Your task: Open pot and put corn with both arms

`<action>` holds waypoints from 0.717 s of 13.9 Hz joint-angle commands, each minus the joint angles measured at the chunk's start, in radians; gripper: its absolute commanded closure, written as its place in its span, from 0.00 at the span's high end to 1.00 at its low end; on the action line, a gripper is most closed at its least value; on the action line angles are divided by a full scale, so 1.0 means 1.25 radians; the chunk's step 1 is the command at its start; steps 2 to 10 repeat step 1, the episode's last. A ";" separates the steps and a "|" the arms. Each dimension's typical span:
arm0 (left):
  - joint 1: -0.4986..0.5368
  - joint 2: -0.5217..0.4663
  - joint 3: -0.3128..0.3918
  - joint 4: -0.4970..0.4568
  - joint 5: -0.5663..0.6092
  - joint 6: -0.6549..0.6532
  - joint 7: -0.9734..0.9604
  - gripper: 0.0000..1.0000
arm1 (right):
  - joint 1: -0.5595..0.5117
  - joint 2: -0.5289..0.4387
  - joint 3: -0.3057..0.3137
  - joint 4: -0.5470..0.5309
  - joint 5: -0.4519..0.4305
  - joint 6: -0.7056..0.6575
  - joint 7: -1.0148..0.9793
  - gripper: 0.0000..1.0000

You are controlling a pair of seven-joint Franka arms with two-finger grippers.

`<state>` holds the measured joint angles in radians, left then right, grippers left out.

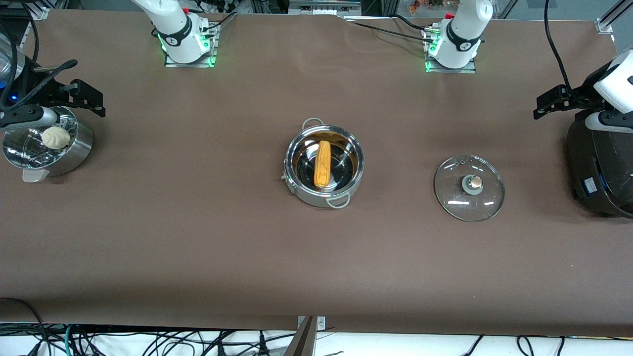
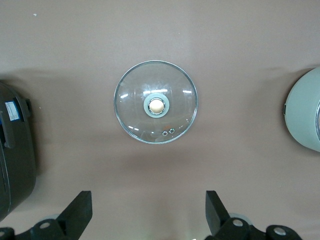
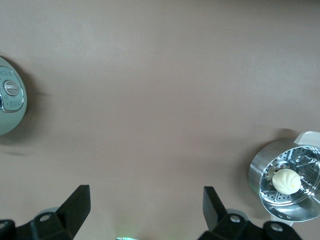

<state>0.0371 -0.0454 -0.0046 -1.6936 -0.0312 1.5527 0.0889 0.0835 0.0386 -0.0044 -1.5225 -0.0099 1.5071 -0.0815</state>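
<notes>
The steel pot point(image 1: 346, 148) stands uncovered at the table's middle, with the yellow-orange corn point(image 1: 322, 163) lying inside it. Its glass lid point(image 1: 469, 187) lies flat on the table beside the pot, toward the left arm's end, knob up. The lid also shows in the left wrist view point(image 2: 155, 108), with the pot's wall point(image 2: 306, 116) at the edge. My left gripper point(image 1: 546, 106) point(image 2: 148, 200) is open and empty, raised by the black cooker. My right gripper point(image 1: 91, 101) point(image 3: 146, 196) is open and empty, raised by the steamer bowl.
A steel steamer bowl point(image 1: 79, 148) point(image 3: 260, 175) with a white bun point(image 1: 55, 137) point(image 3: 286, 181) stands at the right arm's end. A large black cooker point(image 1: 601, 168) point(image 2: 15, 155) stands at the left arm's end. A pale round thing point(image 3: 10, 100) shows at the right wrist view's edge.
</notes>
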 commanded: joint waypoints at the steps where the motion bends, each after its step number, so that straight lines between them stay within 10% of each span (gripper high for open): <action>1: 0.000 0.006 -0.007 0.021 0.019 -0.014 -0.009 1.00 | -0.010 0.001 0.008 0.010 -0.009 -0.001 -0.010 1.00; 10: 0.000 0.006 -0.007 0.021 0.019 -0.014 -0.009 1.00 | -0.010 0.001 0.008 0.010 -0.009 -0.001 -0.010 1.00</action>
